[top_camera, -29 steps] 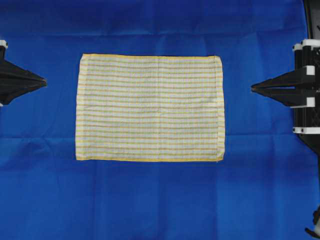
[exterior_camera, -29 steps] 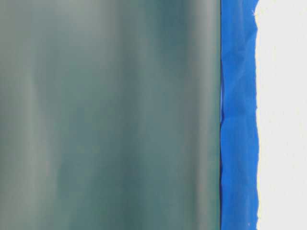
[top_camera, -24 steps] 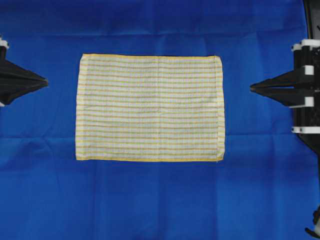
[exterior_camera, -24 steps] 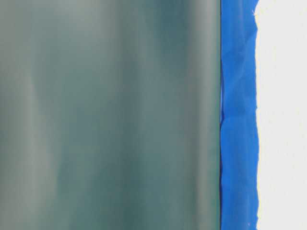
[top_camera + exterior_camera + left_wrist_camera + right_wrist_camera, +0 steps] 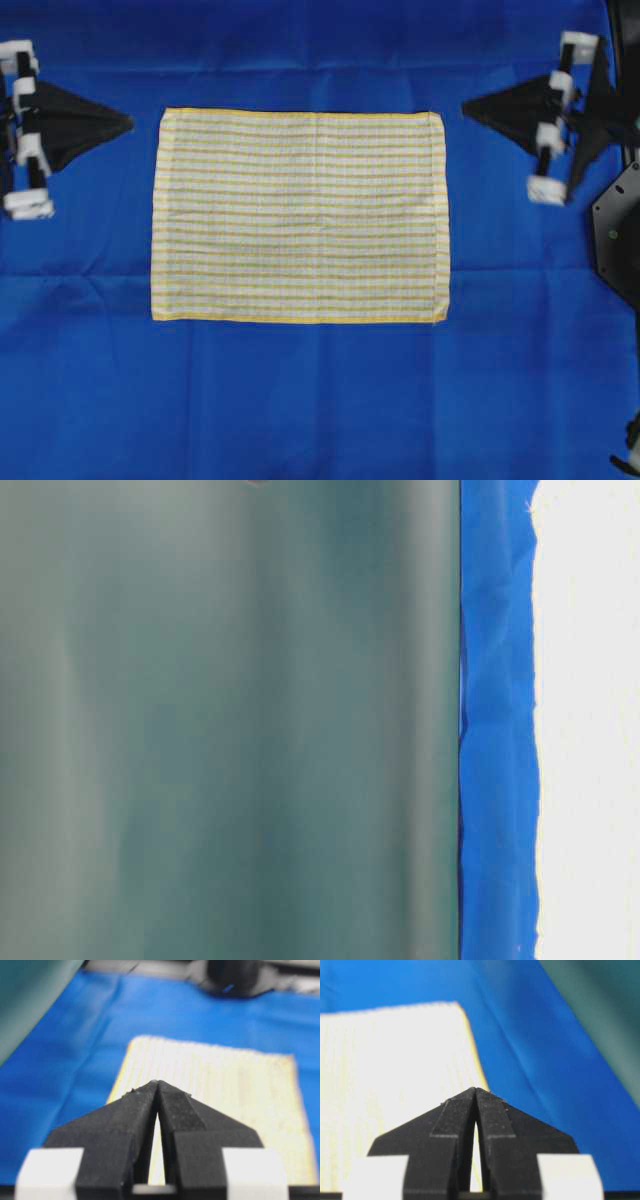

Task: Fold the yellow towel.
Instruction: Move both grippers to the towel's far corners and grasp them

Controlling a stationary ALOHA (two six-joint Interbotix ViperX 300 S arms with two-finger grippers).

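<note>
between both shut jaws, yellow towel (image 5: 299,215), flat, untouched

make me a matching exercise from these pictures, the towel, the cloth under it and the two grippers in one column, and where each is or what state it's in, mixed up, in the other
Column one:
1. cream-white towel with yellow check stripes
2. large plain blue cloth
3. left black gripper
4. right black gripper

Column two:
A. shut and empty, off the towel's top right corner in the overhead view
B. covers the whole work surface
C. lies flat and unfolded in the middle
D. shut and empty, off the towel's top left corner in the overhead view

Pairs: 1-C, 2-B, 3-D, 4-A
</note>
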